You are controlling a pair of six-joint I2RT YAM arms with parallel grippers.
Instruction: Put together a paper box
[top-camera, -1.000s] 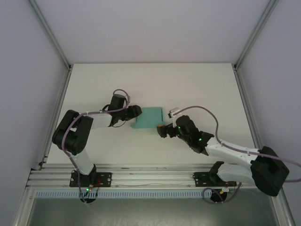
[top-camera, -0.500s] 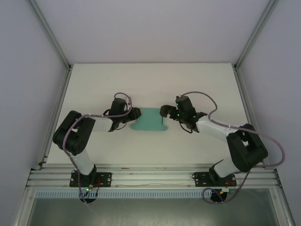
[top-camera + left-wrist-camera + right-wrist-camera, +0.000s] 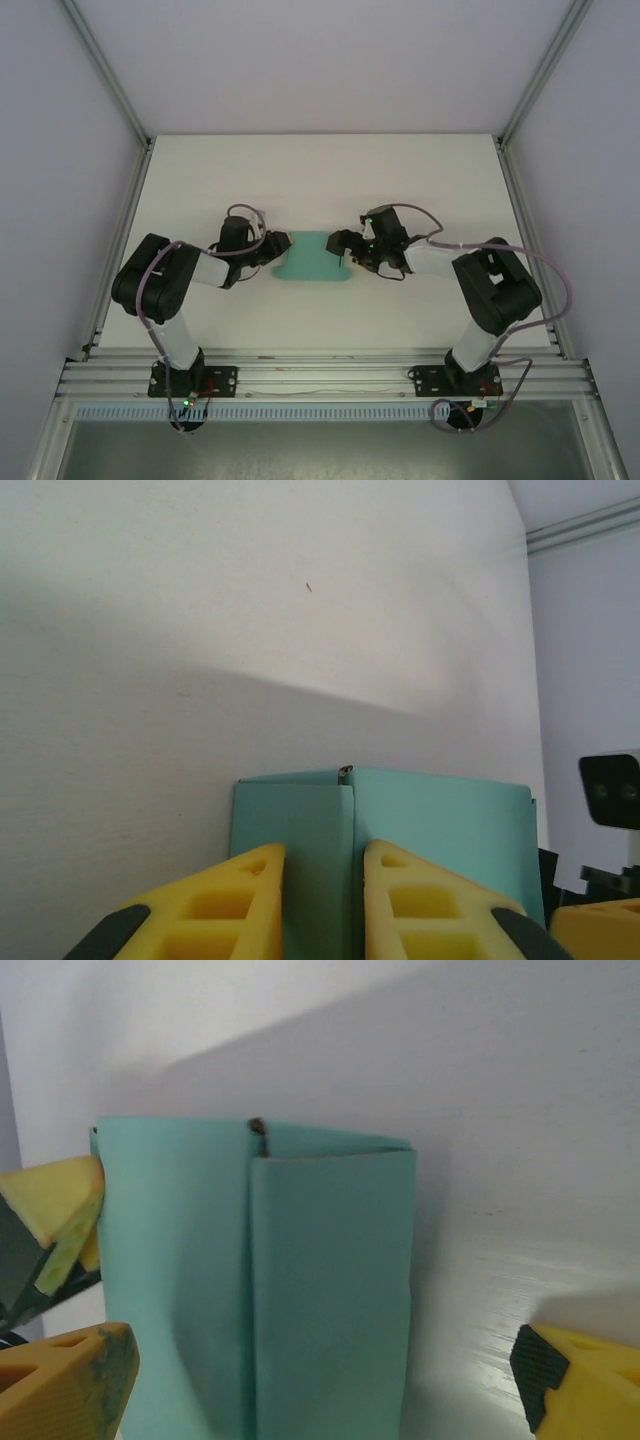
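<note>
Box lies flat mid-desk, long axis left-right between the arms, left claw narrowed over its left end (gripping or not, can't tell), right claw spread wide, straddling its right end, both equally near.

1 high rear overhead view, 2 close opposing wrist views, paper box common to all 3.
</note>
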